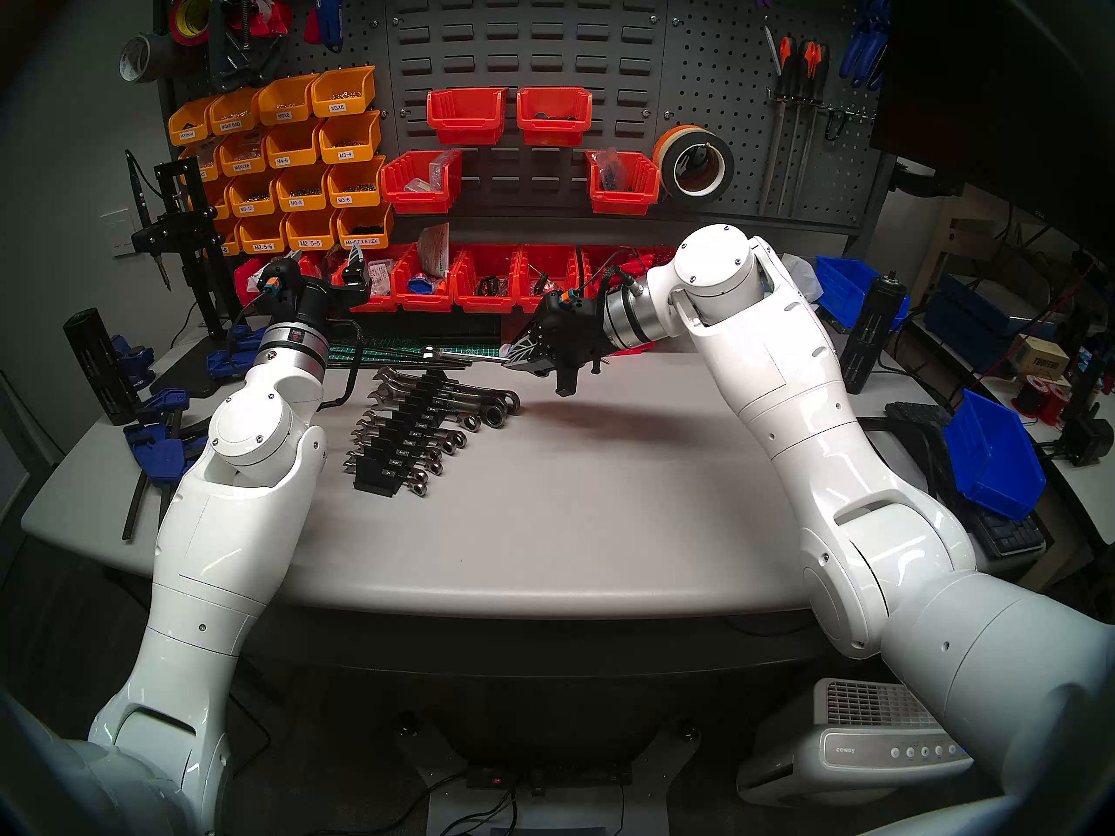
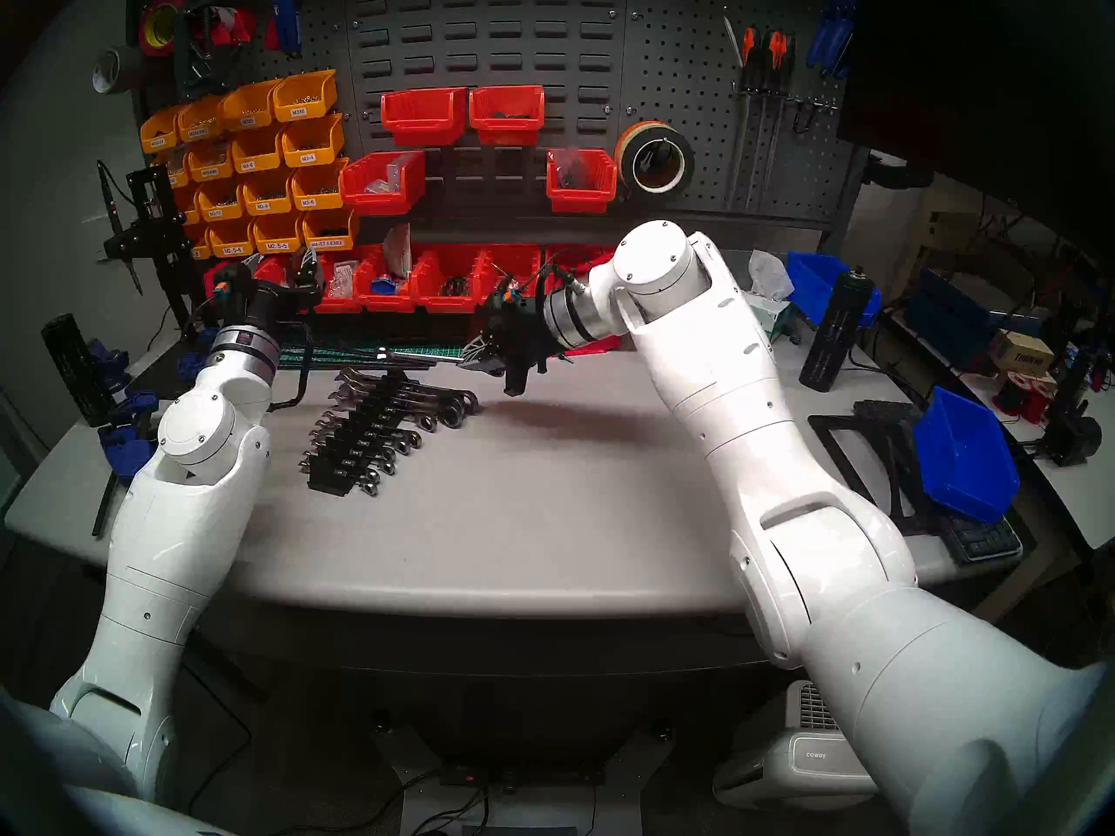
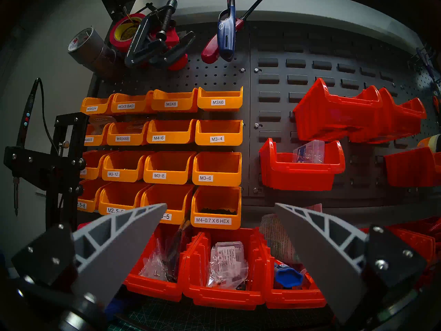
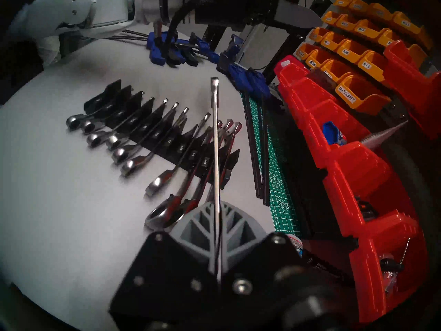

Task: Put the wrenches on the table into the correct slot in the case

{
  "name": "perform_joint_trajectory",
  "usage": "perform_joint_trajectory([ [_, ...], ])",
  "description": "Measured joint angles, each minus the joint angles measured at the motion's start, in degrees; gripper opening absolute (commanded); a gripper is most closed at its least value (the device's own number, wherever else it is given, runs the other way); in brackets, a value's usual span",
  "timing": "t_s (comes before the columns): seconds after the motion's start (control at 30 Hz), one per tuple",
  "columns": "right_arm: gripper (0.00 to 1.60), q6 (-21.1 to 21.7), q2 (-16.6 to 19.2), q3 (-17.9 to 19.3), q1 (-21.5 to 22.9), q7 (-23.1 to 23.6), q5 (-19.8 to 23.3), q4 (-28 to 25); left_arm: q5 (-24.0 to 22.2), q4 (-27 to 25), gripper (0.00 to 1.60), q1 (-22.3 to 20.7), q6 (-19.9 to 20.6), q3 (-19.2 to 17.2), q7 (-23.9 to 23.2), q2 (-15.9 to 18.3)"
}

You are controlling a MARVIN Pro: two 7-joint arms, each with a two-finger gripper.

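In the right wrist view the right gripper (image 4: 216, 230) is clamped shut on a slim chrome wrench (image 4: 215, 141), whose gripped end is hidden between the grey fingers (image 4: 193, 224) while its open jaw points to the upper centre of the frame, above the black rack (image 4: 183, 153). The rack lies centre-left on the grey table (image 1: 603, 515), several slots masked by wrenches already seated. The left gripper (image 3: 220, 205) hangs open and empty before yellow bins (image 3: 171, 132) and red bins (image 3: 224, 292).
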Motion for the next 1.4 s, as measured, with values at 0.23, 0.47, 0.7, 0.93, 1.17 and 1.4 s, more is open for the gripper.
perform_joint_trajectory([
  [0.23, 0.0, 1.49, -0.44, 0.25, 0.26, 1.0, 0.37, 0.5, 0.0, 0.0, 1.6, 0.0, 0.0, 0.0, 0.0, 0.0],
  [0.47, 0.0, 2.94, -1.05, 0.12, 0.46, 2.91, 0.49, 0.6, 0.0, 0.0, 1.6, 0.0, 0.0, 0.0, 0.0, 0.0],
  [0.7, 0.0, 3.56, -1.96, -0.38, 0.84, 3.43, 0.3, 0.91, 0.0, 0.0, 1.6, 0.0, 0.0, 0.0, 0.0, 0.0],
  [0.93, 0.0, 3.75, -3.15, -0.84, 1.4, 2.7, -0.03, 1.94, 0.0, 0.0, 1.6, 0.0, 0.0, 0.0, 0.0, 0.0],
  [1.17, 0.0, 3.78, -4.2, -1.08, 1.71, 1.8, -0.19, 2.72, 0.0, 0.0, 1.6, 0.0, 0.0, 0.0, 0.0, 0.0],
  [1.4, 0.0, 3.75, -4.66, -1.13, 1.87, 1.32, -0.34, 3.06, 0.0, 0.0, 1.6, 0.0, 0.0, 0.0, 0.0, 0.0],
])
